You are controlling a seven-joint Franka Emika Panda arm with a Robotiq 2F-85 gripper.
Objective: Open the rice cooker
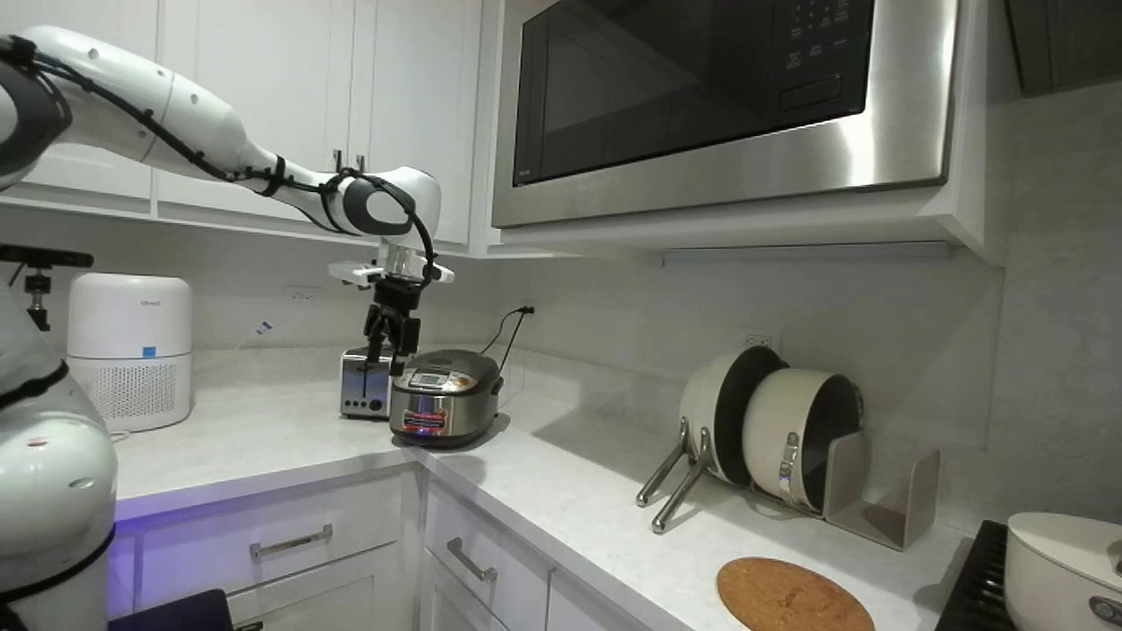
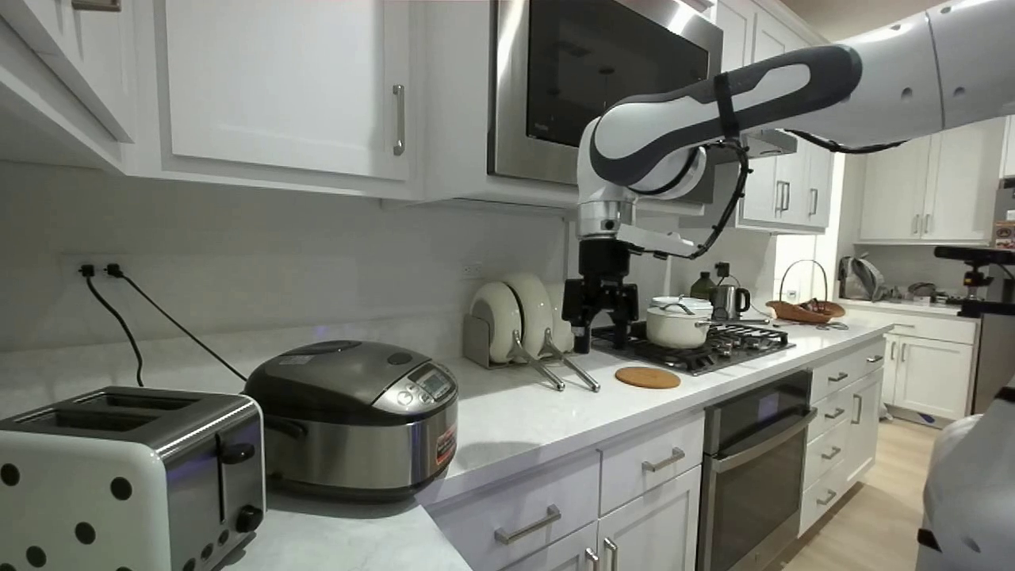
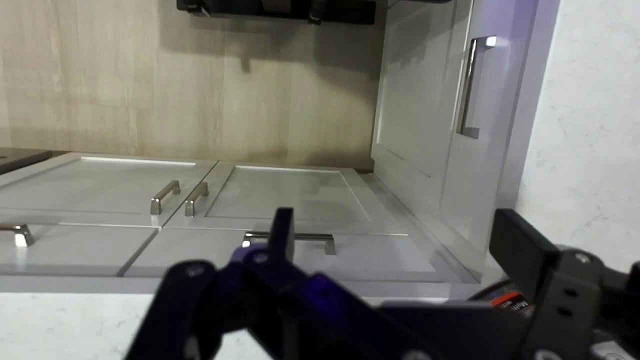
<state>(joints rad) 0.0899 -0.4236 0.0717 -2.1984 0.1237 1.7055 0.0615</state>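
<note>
The rice cooker (image 1: 447, 412) is a rounded silver cooker with a dark lid and a front control panel. It stands on the corner of the counter, and its lid is down in both exterior views; it also shows here (image 2: 349, 452). In the wrist view only a sliver of its front with a red label (image 3: 511, 303) shows at lower right, mostly hidden by a finger. My gripper (image 1: 386, 361) points down with its fingers apart and nothing between them (image 3: 395, 220). It hangs (image 2: 603, 333) in front of the cooker, apart from it, near the counter's front edge.
A toaster (image 2: 214, 484) stands right beside the cooker. A white cylindrical appliance (image 1: 131, 350) is on the counter. Pans in a rack (image 1: 793, 438), a brown round mat (image 1: 793, 596) and a stove with a pot (image 2: 676, 327) are further along. Cabinets and a microwave (image 1: 701, 96) hang above.
</note>
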